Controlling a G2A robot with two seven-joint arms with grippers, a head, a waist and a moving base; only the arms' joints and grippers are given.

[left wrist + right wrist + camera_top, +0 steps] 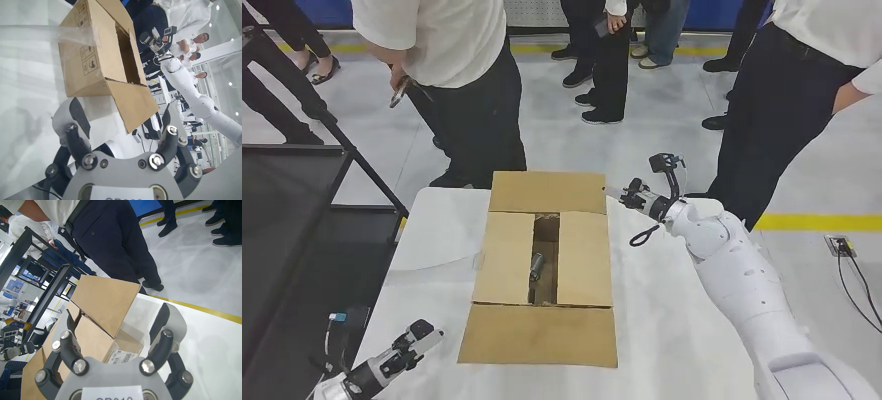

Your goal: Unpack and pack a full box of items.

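A brown cardboard box (542, 262) stands mid-table with its far flap (547, 190) and near flap (539, 335) folded outward. Its two side flaps lie nearly flat, and the narrow gap between them shows a dark item (536, 266) inside. My right gripper (627, 192) hovers open just off the box's far right corner. In the right wrist view the gripper (115, 317) has that corner (105, 302) in front of its spread fingers. My left gripper (424, 338) is open and empty near the table's front left, facing the box (90, 56). The left wrist view shows it (122, 117).
The white table (692, 320) has free room on both sides of the box. A strip of clear tape (75, 36) hangs off one box wall. A black metal rack (302, 200) stands beside the table on the left. People stand just past the table's far edge (472, 100).
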